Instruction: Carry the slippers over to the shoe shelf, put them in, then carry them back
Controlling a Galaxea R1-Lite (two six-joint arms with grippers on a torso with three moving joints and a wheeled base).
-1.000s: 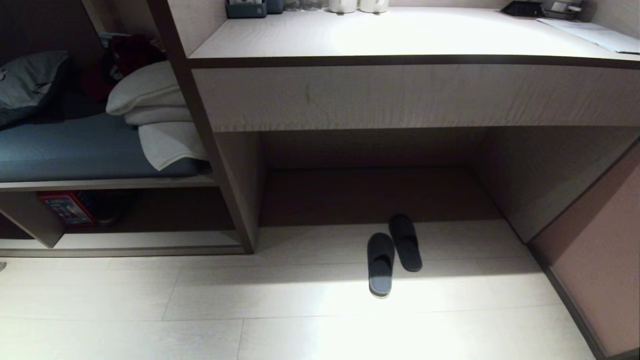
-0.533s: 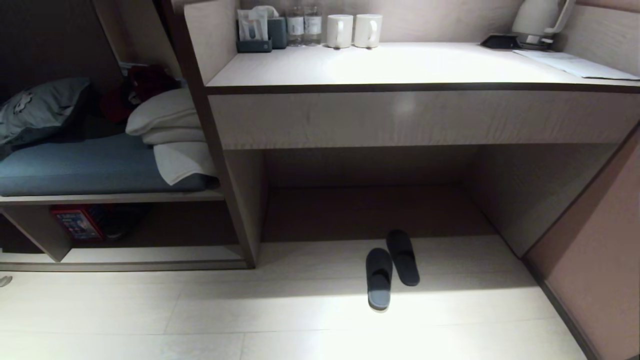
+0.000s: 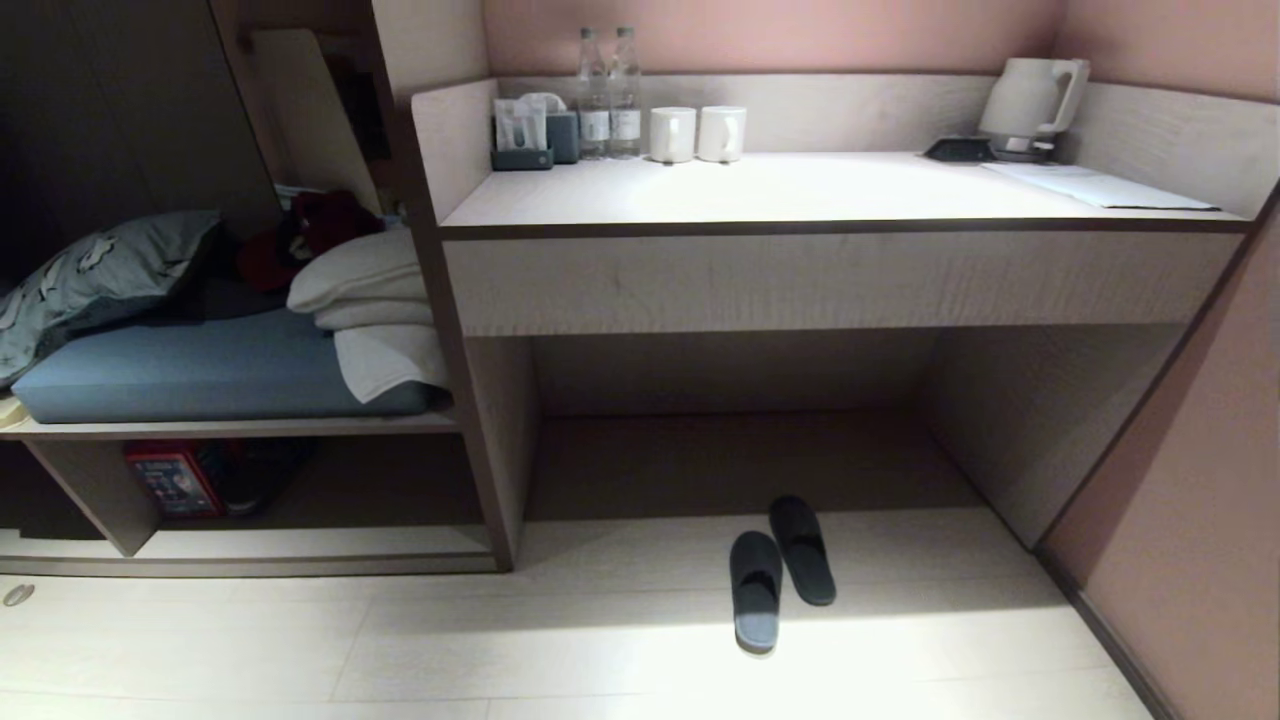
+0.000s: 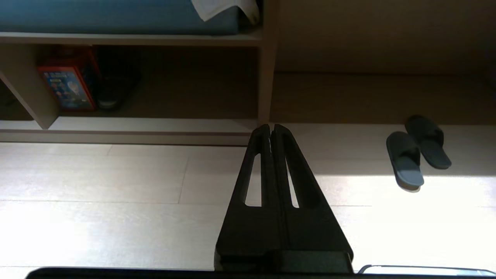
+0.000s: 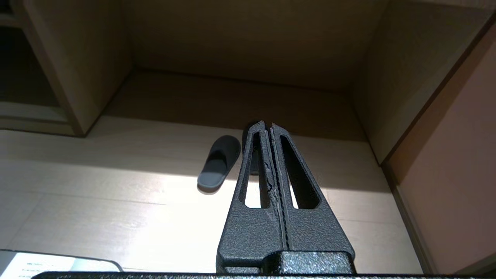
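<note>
On the floor (image 3: 600, 640) — the slippers (image 3: 780, 575).

Three views, slippers (image 3: 781, 572) shared

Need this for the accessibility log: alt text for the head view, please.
A pair of dark slippers lies side by side on the pale floor in front of a desk recess. The low shoe shelf is to the left, under a blue-cushioned bench. Neither arm is in view.
</note>
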